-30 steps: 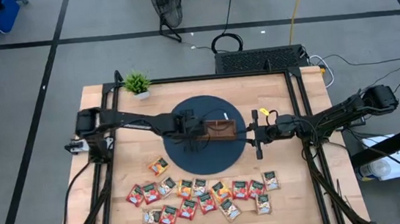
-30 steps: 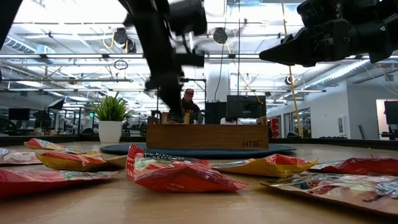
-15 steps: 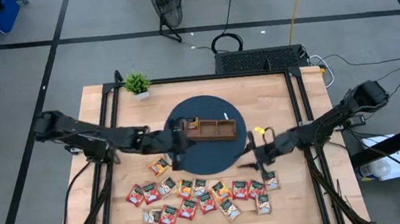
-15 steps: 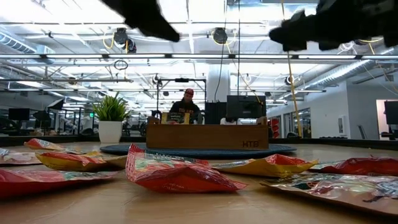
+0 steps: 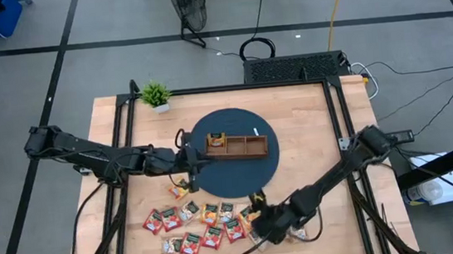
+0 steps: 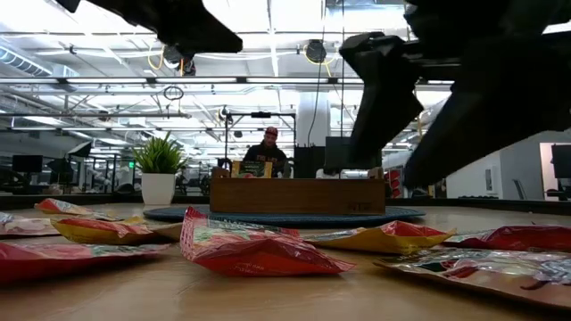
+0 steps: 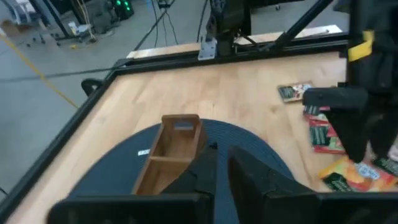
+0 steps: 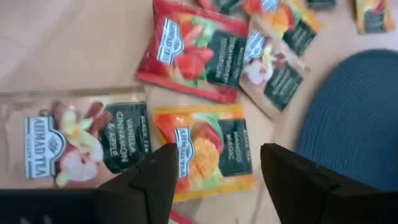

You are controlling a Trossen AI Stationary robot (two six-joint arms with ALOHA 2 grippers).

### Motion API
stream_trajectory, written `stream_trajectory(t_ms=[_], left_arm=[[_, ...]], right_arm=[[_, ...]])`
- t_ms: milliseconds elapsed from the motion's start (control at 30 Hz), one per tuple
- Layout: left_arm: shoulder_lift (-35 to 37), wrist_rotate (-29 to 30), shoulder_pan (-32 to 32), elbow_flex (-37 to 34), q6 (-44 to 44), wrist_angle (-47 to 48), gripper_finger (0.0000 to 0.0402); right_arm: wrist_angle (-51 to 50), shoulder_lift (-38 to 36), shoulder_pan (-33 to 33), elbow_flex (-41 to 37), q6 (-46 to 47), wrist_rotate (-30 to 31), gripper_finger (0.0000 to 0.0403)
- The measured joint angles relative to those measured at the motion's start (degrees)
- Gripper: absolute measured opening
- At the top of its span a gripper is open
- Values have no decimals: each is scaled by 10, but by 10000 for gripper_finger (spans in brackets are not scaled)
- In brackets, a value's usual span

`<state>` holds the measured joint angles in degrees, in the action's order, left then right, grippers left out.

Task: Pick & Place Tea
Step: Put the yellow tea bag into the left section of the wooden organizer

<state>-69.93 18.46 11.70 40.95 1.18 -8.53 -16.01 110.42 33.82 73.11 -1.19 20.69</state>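
Right gripper (image 8: pixel 214 177), fingers spread apart, hovers over an orange mango tea sachet (image 8: pixel 208 151) in the sachet rows (image 5: pixel 219 219) along the table's (image 5: pixel 308 111) front edge. Left gripper (image 5: pixel 189 168), fingers nearly together and empty, sits beside the wooden tray (image 5: pixel 237 146) on the dark round mat (image 5: pixel 270 166).

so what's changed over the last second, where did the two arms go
The left gripper pulled back off the wooden tray toward the mat's left edge, leaving a sachet in the tray's left compartment. The right gripper swung from beside the tray down over the sachet rows, fingers spread above an orange sachet. Tray, mat and plant stayed put.
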Motion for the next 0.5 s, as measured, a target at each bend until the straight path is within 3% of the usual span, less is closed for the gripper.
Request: stream_trajectory(t_ms=[267, 500], left_arm=[[-1, -3, 3, 0, -29, 45, 149], [-1, -3, 3, 0, -34, 45, 176]], right_arm=[[-14, 18, 3, 16, 53, -60, 206], [-14, 18, -7, 0, 54, -59, 201]])
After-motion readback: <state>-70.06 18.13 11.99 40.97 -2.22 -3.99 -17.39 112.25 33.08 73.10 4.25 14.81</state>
